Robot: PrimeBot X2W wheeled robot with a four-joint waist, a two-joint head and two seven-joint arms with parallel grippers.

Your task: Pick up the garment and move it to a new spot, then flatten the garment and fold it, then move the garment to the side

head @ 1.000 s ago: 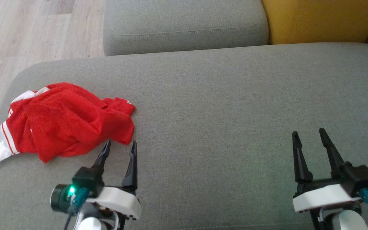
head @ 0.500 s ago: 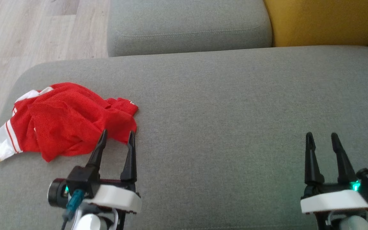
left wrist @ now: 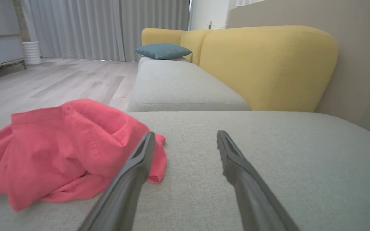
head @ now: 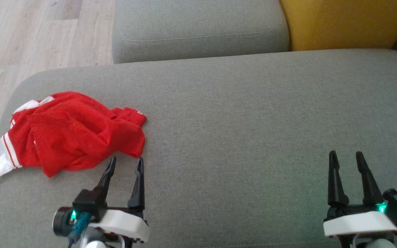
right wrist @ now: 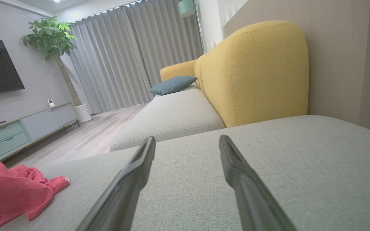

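The garment (head: 71,132) is a crumpled red mesh piece with white trim, lying near the left end of the grey sofa seat (head: 240,113). It also appears as a red heap (left wrist: 59,150) in the left wrist view and at the lower left (right wrist: 11,192) of the right wrist view. My left gripper (head: 125,162) stands open just short of the garment's near right edge, not touching it, nothing between its fingers. My right gripper (head: 346,155) is open over bare cushion at the lower right, far from the garment.
A second grey seat cushion (head: 198,27) lies beyond, with a yellow backrest (head: 346,22) at the upper right. Wooden floor (head: 29,34) drops off past the seat's left edge. A blue-grey pillow (left wrist: 162,51) rests far along the sofa.
The left gripper has drawn back from the garment's edge toward me. The right gripper has also pulled back and shifted slightly right. The garment lies as before.
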